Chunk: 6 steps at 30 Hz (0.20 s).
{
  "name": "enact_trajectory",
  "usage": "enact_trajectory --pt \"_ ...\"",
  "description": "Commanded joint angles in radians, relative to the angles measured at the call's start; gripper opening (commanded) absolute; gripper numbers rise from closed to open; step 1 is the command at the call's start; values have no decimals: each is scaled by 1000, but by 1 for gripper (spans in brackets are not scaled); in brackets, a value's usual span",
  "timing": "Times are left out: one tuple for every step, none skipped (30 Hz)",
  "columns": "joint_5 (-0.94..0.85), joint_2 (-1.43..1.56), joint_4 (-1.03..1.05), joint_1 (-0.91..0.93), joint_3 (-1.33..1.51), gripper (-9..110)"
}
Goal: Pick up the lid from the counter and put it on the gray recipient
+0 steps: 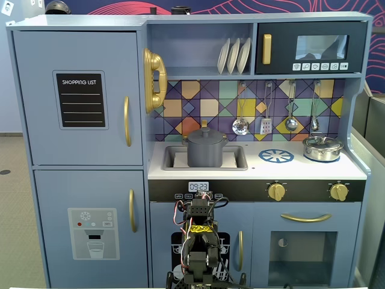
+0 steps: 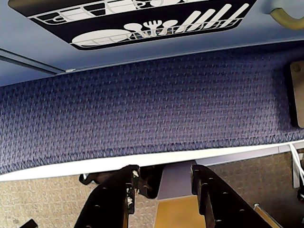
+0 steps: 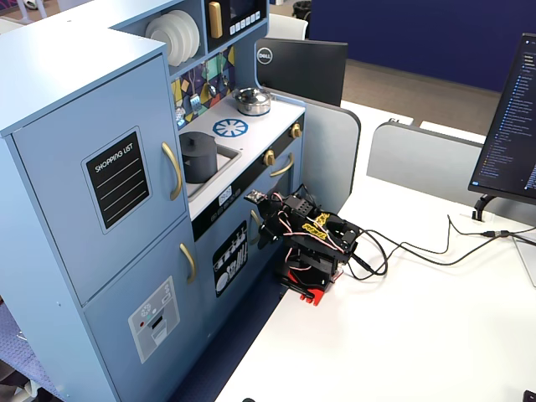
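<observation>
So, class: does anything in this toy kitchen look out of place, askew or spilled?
Nothing stands out. The gray pot stands upright in the sink with its lid sitting level on it. The silver pot is upright on the counter, also lidded. The gripper is down low, empty and open.

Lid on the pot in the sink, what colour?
Matte dark gray, matching the pot; the lid shows best in a fixed view.
</observation>
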Motion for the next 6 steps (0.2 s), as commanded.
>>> enact_trajectory --pt "21 -8 175 5 -2 5" --pt "21 -8 175 5 -2 5" --pt "21 -8 175 5 -2 5" --pt "21 -8 175 5 -2 5" --pt "21 -8 175 5 -2 5" --pt "21 -8 175 5 -2 5"
